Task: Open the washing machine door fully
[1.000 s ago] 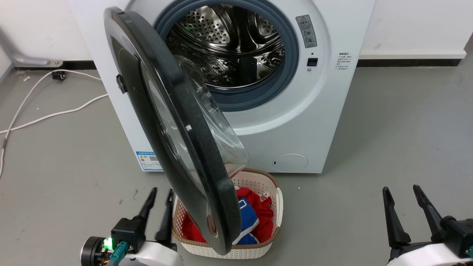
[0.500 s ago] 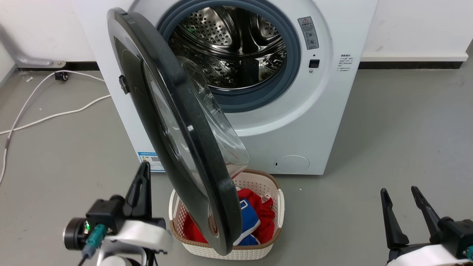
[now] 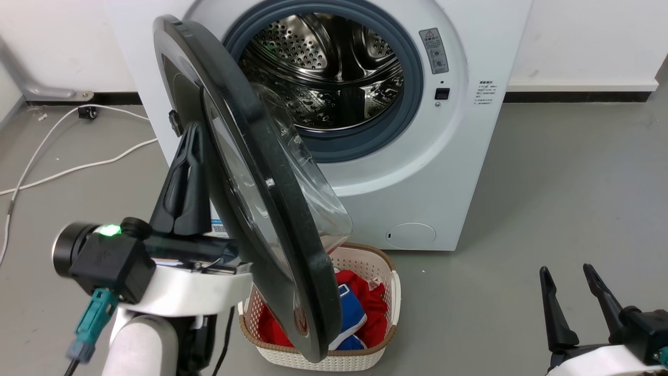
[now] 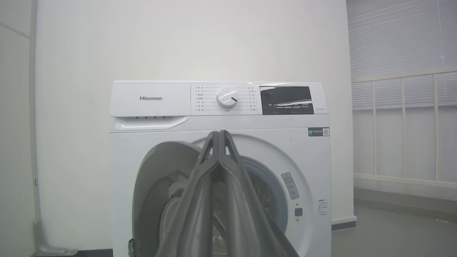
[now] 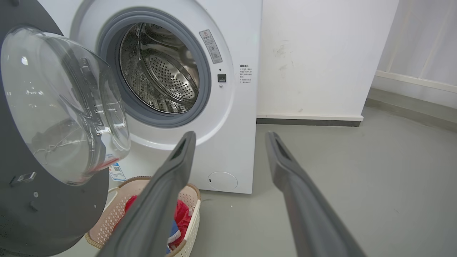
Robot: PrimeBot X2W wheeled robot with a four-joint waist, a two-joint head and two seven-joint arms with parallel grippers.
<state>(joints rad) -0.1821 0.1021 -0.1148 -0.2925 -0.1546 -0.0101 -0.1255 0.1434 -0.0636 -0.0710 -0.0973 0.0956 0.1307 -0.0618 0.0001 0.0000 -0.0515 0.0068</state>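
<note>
In the head view the washing machine (image 3: 417,172) is cut off at 12 o'clock, so its control panel is out of frame. The left wrist view shows the panel, but there that hand's own fingers cover the lower middle of the door. The laundry basket (image 3: 390,292) on the floor at 6 o'clock is half hidden behind the door's lower rim, with red and blue clothes (image 3: 365,303) showing inside. The blue label low on the washer is mostly covered.

The left hand (image 3: 192,130), at 8 o'clock, has its fingers pressed together with nothing between them. Its tips lie close to the door's outer face, but I cannot tell whether they touch it. The right hand (image 3: 566,269), at 4 o'clock, is spread wide and empty, well apart from the washer.

The washing machine door (image 3: 271,198) stands partly swung out from the 9 o'clock side of the opening, nearly edge-on to the head camera. It has a glossy black rim, and its clear glass bowl bulges toward the steel drum (image 3: 323,62), which is exposed.
</note>
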